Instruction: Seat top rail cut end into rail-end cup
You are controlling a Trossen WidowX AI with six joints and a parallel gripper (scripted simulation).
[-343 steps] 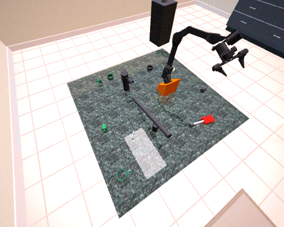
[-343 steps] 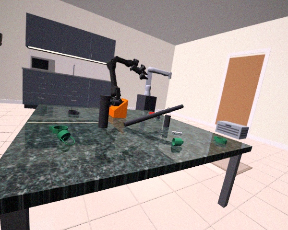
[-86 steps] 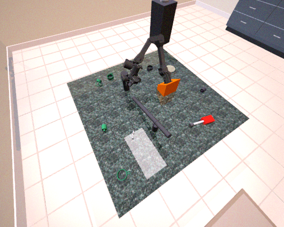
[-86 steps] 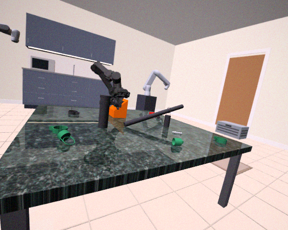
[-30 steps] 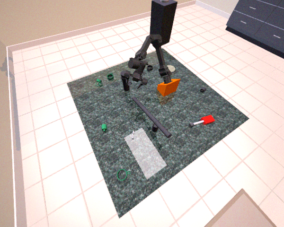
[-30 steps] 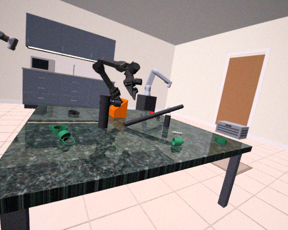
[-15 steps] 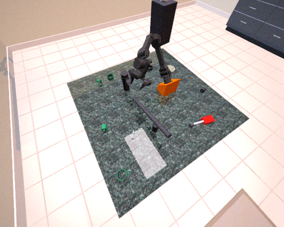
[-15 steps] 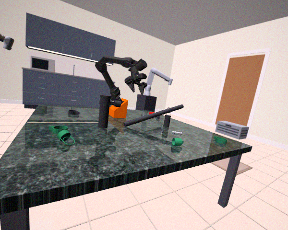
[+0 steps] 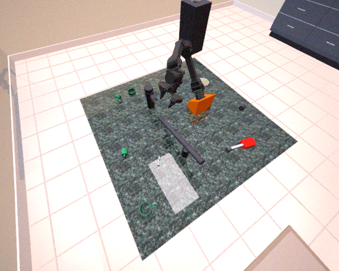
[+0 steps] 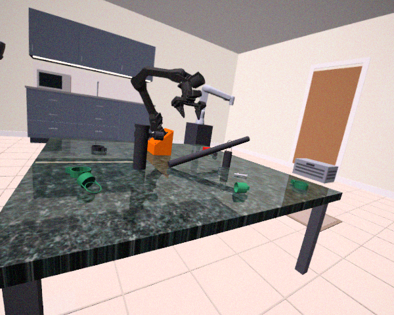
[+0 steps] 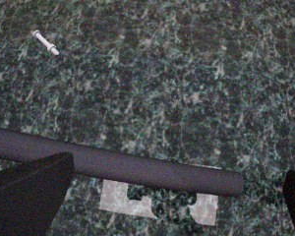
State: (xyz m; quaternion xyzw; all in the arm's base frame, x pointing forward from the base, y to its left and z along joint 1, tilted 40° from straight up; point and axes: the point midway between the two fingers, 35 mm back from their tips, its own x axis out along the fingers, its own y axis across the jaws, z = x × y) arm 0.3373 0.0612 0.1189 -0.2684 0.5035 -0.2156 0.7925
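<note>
The dark rail (image 9: 178, 136) (image 10: 203, 153) (image 11: 138, 164) slopes down toward the big post (image 9: 149, 101) (image 10: 140, 147). Its far part passes over the short post (image 9: 185, 152) (image 10: 227, 159), where a thin loop surrounds it. Its low cut end is at or just above the table, outside and below the rail-end cup (image 9: 154, 98) (image 10: 157, 136). The cup hangs high on the big post's side, facing the rail. My gripper (image 9: 165, 101) (image 10: 191, 117) (image 11: 180, 173) is open and empty, high above the rail's low end, clear of it. The band is hard to make out.
An orange block (image 9: 200, 105) (image 10: 161, 146) stands at the arm's base. Green fittings (image 9: 131, 91) (image 9: 124, 152) (image 10: 240, 187), a white pin (image 9: 159, 161) (image 10: 240, 174) (image 11: 46, 43), a dark fitting (image 9: 242, 107) and a red-ended tool (image 9: 248, 143) lie around. A pale rectangle (image 9: 175, 186) is near the short post.
</note>
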